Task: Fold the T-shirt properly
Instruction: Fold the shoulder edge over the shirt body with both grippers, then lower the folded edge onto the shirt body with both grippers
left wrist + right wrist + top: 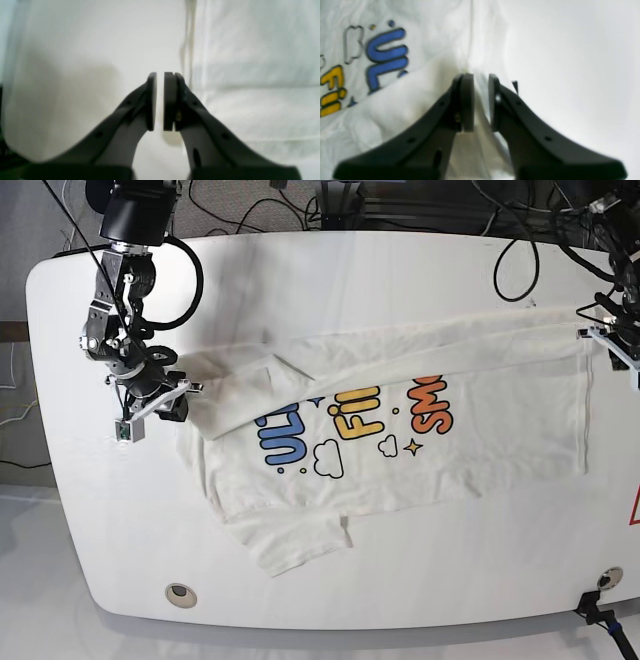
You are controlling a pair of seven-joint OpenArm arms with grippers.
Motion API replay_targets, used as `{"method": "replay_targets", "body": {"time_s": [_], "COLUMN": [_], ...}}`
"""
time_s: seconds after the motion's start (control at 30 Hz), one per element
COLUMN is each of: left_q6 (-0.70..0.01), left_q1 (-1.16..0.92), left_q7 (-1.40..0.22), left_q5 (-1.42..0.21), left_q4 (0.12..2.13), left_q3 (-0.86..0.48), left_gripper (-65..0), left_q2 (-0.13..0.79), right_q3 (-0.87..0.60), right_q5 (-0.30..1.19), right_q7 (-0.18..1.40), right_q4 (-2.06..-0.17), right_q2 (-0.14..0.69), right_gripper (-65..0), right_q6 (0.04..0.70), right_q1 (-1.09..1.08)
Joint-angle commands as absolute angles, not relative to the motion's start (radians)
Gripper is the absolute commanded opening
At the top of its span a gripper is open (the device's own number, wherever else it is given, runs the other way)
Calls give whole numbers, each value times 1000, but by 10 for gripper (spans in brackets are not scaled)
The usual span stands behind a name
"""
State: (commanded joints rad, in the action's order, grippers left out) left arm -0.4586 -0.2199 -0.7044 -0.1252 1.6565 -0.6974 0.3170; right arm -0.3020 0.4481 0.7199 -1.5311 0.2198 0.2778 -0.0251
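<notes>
- The T-shirt (400,445) lies spread across the middle of the white table (330,270), print side up, with the blue, yellow and orange lettering showing.
- Its far long edge is folded over toward the middle, so a plain white band runs along the top and covers part of the print.
- One sleeve (300,545) sticks out flat toward the near edge of the table; the other end, near the collar side, is bunched and lifted a bit.
- The right gripper (172,402) sits at that bunched end. In its wrist view the right gripper (477,102) has its jaws slightly open with white cloth showing between them, blue and yellow letters just off to the side.
- The left gripper (612,340) is at the hem end of the shirt, by the table's edge. In its wrist view the left gripper (160,101) has only a thin slit between the pads, with white in the gap; I can't tell if that's cloth it's holding or just the surface below.
- Black cables (520,240) trail over the far side of the table.
</notes>
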Motion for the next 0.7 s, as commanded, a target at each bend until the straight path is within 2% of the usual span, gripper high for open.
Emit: {"method": "replay_targets", "body": {"time_s": [0.07,0.2,0.3,0.53,0.7], "left_q6": [-461,-464,-479,-582,-672], "left_q1": [-221,-209,-176,-50,6], "left_q7": [-714,-776,-798,-739,-731], "left_q5": [-138,-143,-167,-360,-467], "left_q4": [1651,1636,1559,1123,952], "left_q3": [-695,-682,-638,-483,-451], "left_gripper": [-559,-384,-325,-349,-384], "left_q2": [321,329,344,377,376], "right_q3": [-302,-303,-305,-309,-309], "right_q5": [446,445,443,443,444], "right_q7": [726,729,730,726,730], "right_q4": [-1530,-1532,-1532,-1531,-1525], "right_q2": [218,218,217,217,217], "right_gripper": [-543,-546,-547,-551,-547], "right_q6": [277,277,276,275,275], "right_q1": [-28,-24,-25,-24,-20]}}
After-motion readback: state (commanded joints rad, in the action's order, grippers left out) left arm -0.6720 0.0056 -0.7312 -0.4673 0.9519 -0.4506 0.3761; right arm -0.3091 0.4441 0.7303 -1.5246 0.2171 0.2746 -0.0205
